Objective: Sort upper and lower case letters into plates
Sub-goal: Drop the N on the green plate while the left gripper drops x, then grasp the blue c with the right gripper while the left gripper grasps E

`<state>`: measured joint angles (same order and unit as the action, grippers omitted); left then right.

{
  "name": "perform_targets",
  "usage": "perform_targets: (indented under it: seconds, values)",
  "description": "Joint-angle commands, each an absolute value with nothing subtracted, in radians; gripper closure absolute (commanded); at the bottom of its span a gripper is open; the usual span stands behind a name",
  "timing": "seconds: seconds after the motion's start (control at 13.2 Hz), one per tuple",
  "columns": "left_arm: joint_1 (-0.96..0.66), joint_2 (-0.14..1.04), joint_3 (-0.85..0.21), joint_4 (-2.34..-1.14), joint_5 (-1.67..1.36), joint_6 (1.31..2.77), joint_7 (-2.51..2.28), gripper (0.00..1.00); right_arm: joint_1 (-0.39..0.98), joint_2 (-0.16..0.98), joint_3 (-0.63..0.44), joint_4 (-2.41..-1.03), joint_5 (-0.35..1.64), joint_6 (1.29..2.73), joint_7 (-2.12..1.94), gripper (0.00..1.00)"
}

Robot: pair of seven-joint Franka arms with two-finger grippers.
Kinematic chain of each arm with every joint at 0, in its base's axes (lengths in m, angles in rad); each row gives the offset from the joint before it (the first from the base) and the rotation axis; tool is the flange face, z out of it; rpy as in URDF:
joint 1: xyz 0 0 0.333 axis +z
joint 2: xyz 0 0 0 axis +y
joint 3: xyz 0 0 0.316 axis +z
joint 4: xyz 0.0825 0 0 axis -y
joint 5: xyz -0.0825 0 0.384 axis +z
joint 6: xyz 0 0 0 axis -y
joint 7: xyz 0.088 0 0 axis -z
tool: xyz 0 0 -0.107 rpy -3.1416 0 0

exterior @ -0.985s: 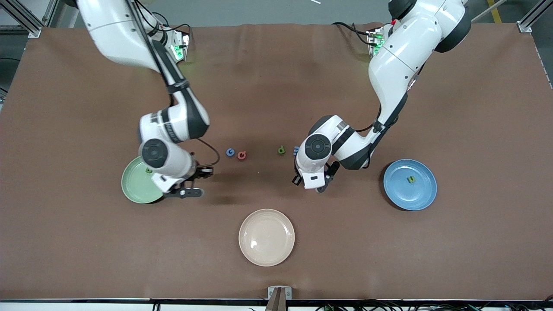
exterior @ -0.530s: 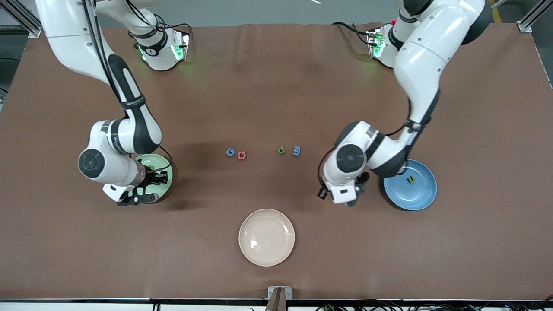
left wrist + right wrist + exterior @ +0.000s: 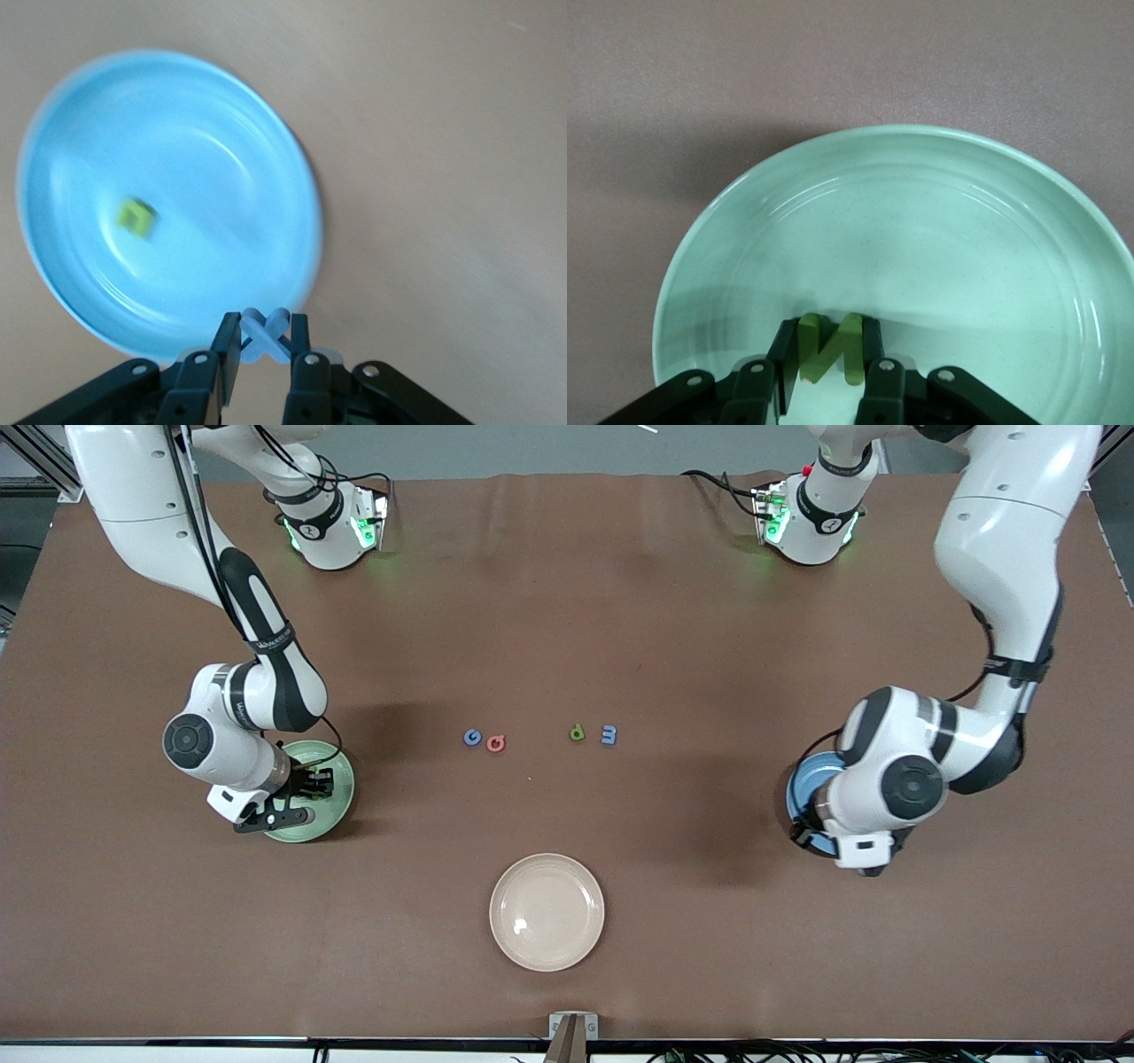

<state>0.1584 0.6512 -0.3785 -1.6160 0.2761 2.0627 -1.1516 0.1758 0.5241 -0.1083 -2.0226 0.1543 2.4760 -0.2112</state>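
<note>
So the left tool (image 3: 263,341) is being held over the edge of the blue plate (image 3: 221,115), and a pale blue letter (image 3: 264,335), x-shaped from what's visible, is being pinched between its fingers. A small yellow-green letter (image 3: 137,218) is already lying in that plate, which is sitting at the left arm's end of the tabletop (image 3: 567,602) and is mostly being hidden by the arm in the front view.

The right tool (image 3: 831,359) is being held over the mint green plate (image 3: 939,221) at the right arm's end, and a green letter (image 3: 830,347), N-shaped, is being clamped between its fingers.

Four more letters are being left in a loose row around the middle of the tabletop: a blue one (image 3: 472,737) close beside a red one (image 3: 496,743), then a green one (image 3: 578,732) just beside another blue one (image 3: 608,735). A cream plate (image 3: 547,911) is sitting nearer the front camera than that row.
</note>
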Motion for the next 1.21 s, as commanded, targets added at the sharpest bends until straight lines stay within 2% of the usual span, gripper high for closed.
perform_targets:
  seconds: [0.0, 0.15, 0.23, 0.3, 0.38, 0.45, 0.53, 0.68, 0.91, 1.14]
  values:
    - [0.236, 0.617, -0.393, -1.692, 0.291, 2.072, -1.051, 1.0, 0.161, 0.506, -0.092, -2.052, 0.149, 2.482, -0.219, 0.01]
    - [0.271, 0.627, -0.393, -1.704, 0.291, 2.075, -1.011, 0.97, 0.164, 0.477, -0.091, -2.031, 0.156, 2.429, -0.203, 0.0]
    - [0.282, 0.637, -0.393, -1.713, 0.291, 2.083, -1.0, 0.91, 0.172, 0.453, -0.089, -2.004, 0.156, 2.358, -0.171, 0.0]
    - [0.29, 0.644, -0.393, -1.713, 0.291, 2.086, -0.999, 0.79, 0.182, 0.425, -0.084, -1.984, 0.156, 2.291, -0.102, 0.0]
    - [0.29, 0.646, -0.393, -1.713, 0.291, 2.086, -0.999, 0.55, 0.208, 0.396, -0.084, -1.98, 0.156, 2.257, -0.03, 0.0]
    - [0.29, 0.646, -0.393, -1.713, 0.291, 2.086, -0.999, 0.17, 0.231, 0.368, -0.083, -1.985, 0.158, 2.238, 0.063, 0.0]
    - [0.29, 0.641, -0.393, -1.712, 0.291, 2.083, -0.999, 0.0, 0.264, 0.348, -0.081, -1.994, 0.158, 2.234, 0.165, 0.0]
    - [0.278, 0.615, -0.412, -1.709, 0.29, 2.071, -1.018, 0.0, 0.357, 0.33, -0.083, -2.035, 0.16, 2.259, 0.332, 0.0]
    - [0.276, 0.578, -0.536, -1.704, 0.29, 1.97, -1.035, 0.0, 0.512, 0.336, -0.083, -2.079, 0.16, 2.364, 0.575, 0.0]
    - [0.258, 0.583, -0.655, -1.712, 0.29, 1.967, -1.106, 0.0, 0.604, 0.389, -0.083, -2.068, 0.16, 2.459, 0.641, 0.0]
